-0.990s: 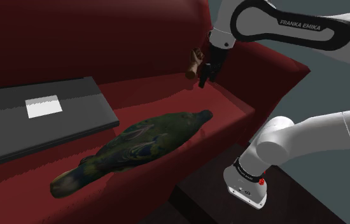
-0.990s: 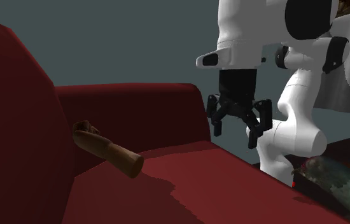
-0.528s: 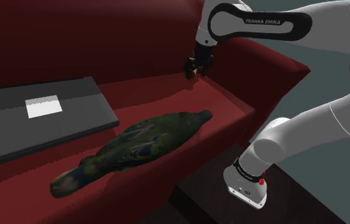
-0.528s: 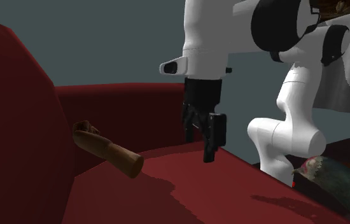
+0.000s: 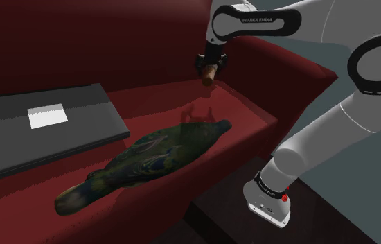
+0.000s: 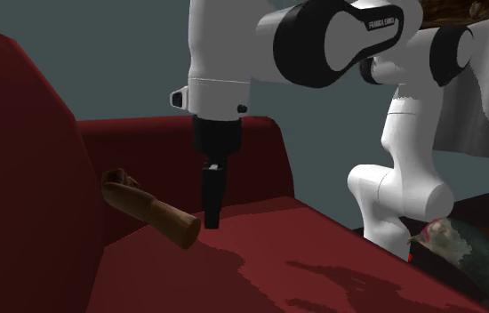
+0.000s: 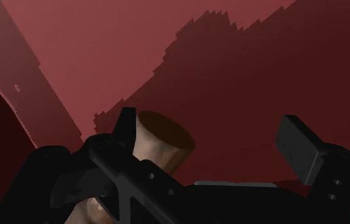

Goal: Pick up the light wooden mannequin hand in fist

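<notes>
The mannequin hand [image 6: 149,212] is a brown wooden fist on a short forearm. It leans against the back of the red sofa [image 6: 260,258], with the cut end of its forearm pointing out over the seat. In the shoulder view the mannequin hand [image 5: 208,76] is partly hidden behind my gripper [image 5: 210,64]. My gripper [image 6: 210,212] hangs just beside the forearm's end, seen edge-on. In the wrist view my gripper [image 7: 212,137] is open. The forearm's end [image 7: 164,137] lies between the fingers, close against one finger [image 7: 126,127], and the other finger stands well away from it.
A long dark green patterned bird-shaped object [image 5: 147,156] lies across the sofa seat. A flat dark grey slab [image 5: 43,132] with a white label rests at the shoulder view's left. The sofa's armrest [image 5: 286,66] runs close behind my arm. My stand's base [image 5: 272,201] is beside the sofa's front.
My gripper has swung toward the shoulder view's left and come down at the mannequin hand's forearm end. It has turned about its axis and stayed open. The mannequin hand has not moved.
</notes>
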